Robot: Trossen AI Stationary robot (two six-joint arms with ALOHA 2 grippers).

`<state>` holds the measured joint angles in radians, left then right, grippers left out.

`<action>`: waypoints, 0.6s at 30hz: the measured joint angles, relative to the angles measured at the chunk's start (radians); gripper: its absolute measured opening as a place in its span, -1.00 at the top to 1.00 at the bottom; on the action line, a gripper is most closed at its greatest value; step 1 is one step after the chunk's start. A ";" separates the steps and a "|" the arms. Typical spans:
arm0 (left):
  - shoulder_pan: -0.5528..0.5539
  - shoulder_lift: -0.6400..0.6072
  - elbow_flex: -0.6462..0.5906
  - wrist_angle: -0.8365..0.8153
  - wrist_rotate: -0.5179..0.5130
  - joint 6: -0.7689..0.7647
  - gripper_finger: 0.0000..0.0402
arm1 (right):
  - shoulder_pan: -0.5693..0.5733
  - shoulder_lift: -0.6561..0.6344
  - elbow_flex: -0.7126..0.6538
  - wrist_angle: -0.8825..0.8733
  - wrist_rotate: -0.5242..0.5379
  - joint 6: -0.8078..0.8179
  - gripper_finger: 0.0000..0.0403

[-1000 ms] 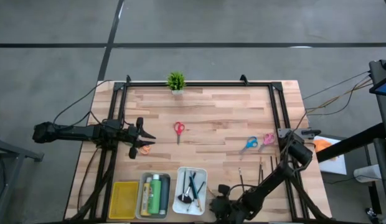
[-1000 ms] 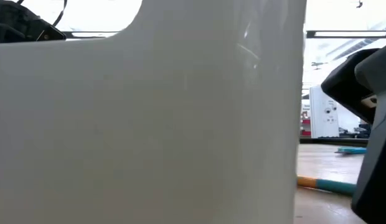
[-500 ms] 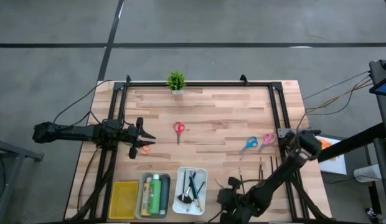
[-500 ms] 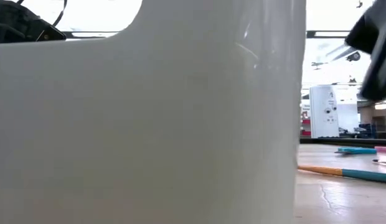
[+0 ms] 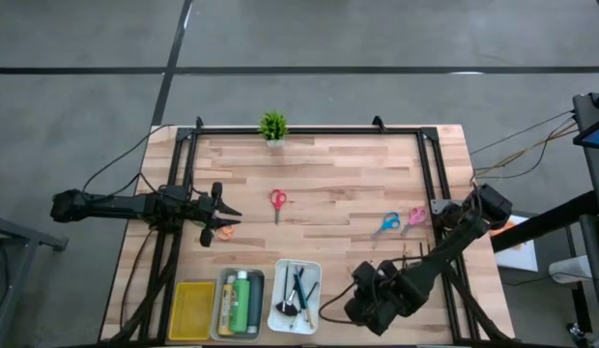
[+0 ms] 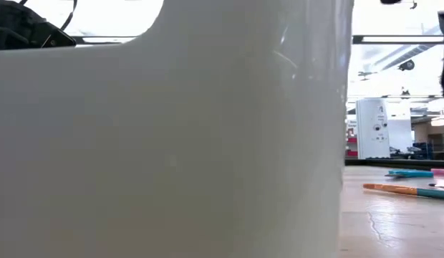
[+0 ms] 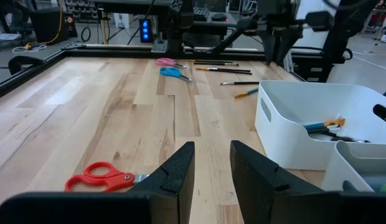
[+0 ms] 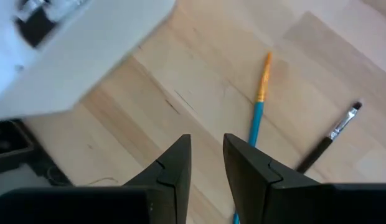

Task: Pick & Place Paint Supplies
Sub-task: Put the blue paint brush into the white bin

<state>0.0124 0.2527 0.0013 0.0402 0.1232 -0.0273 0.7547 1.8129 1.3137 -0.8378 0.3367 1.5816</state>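
My right gripper hovers open and pointing down over the table's near part, between the white tray and a blue-and-orange brush. Nothing is between its fingers. A dark brush lies flat beside that one, and more thin brushes lie farther right. Blue scissors, pink scissors and red scissors lie flat on the wood. My left gripper waits open at the left edge, pointing level at the red scissors.
The white tray holds brushes; the grey tray beside it holds green and yellow bottles, and a yellow tray is at the near left. Its white wall fills the low view. A potted plant stands at the far edge.
My right gripper has risen from the near edge beside the white tray, moved a little toward the far right, and rolled at the wrist; it has left the low view upward. In the low view the blue-and-orange brush now lies a little farther from the near edge.
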 joint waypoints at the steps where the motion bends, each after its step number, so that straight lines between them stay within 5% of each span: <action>1: 0.000 0.000 0.000 0.000 0.000 0.000 0.48 | -0.001 0.009 -0.004 0.001 -0.010 -0.007 0.54; 18: 0.000 0.000 0.000 0.000 0.000 0.000 0.48 | -0.042 0.030 -0.069 -0.083 -0.137 -0.051 0.54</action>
<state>0.0124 0.2527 0.0013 0.0402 0.1234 -0.0273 0.7124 1.8431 1.2451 -0.9213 0.2000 1.5303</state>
